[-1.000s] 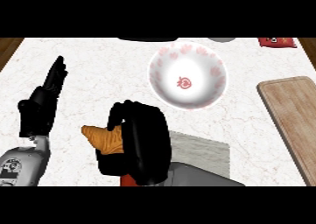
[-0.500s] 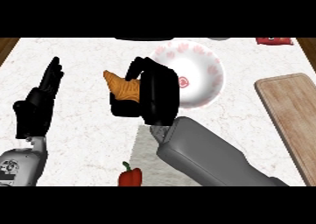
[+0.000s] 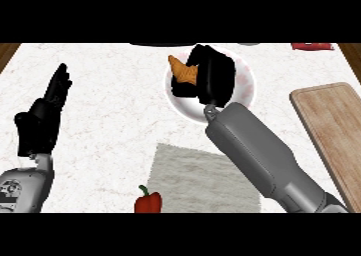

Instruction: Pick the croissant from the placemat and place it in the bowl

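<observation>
Since half a second ago, my right hand has carried the croissant forward and to the right, from over bare table to directly above the bowl. The placemat now lies well behind my hand, below my forearm, with nothing of the task left on it. My fingers are curled round the croissant, which sticks out to the left of my palm, its tip pointing up and away. The white bowl sits right under my hand; I can only see its rim on either side, so I cannot tell how high above it I am holding the pastry. To my mind the carry is done and only lowering and letting go remains. My left hand rests open at the left, fingers up. A red pepper sits far behind, near the placemat's corner.
</observation>
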### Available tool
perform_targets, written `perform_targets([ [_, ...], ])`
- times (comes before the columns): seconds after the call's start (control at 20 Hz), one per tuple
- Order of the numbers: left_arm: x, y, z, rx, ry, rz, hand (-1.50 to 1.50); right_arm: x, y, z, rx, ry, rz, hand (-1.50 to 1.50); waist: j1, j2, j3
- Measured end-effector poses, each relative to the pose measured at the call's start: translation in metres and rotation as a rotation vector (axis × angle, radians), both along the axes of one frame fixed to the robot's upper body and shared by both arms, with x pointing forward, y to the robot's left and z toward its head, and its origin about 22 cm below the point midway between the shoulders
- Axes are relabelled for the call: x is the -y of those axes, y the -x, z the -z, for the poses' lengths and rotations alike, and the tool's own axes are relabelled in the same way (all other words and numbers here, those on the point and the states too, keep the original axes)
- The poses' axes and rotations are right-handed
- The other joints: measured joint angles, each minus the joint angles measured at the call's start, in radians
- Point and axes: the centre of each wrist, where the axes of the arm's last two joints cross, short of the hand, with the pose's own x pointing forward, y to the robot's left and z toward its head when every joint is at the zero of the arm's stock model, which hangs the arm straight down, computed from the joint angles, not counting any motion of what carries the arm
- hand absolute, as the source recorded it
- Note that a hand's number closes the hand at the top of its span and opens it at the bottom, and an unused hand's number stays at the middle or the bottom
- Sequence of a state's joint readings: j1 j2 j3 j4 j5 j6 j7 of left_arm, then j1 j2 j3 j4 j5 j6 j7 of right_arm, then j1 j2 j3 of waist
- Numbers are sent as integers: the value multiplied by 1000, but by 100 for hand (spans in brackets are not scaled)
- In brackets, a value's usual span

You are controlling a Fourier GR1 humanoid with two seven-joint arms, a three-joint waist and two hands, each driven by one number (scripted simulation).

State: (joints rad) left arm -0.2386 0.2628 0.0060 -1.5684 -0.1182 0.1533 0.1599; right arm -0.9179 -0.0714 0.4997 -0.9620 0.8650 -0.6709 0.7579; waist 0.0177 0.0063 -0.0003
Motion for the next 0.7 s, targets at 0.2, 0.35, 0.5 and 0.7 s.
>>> perform_targets([
  [0.2,7,0,-1,8,1,7,0,28,-29,11,-3,69,65,150,10,4,0],
  [0.35,9,-2,-5,12,2,17,0,49,-43,23,-21,59,98,150,15,7,1],
  [0.5,9,-4,-7,16,4,26,0,64,-50,32,-77,-7,116,-150,24,12,1],
  [0.7,10,-5,-11,19,4,35,0,80,-53,45,-128,-95,71,-150,35,17,3],
])
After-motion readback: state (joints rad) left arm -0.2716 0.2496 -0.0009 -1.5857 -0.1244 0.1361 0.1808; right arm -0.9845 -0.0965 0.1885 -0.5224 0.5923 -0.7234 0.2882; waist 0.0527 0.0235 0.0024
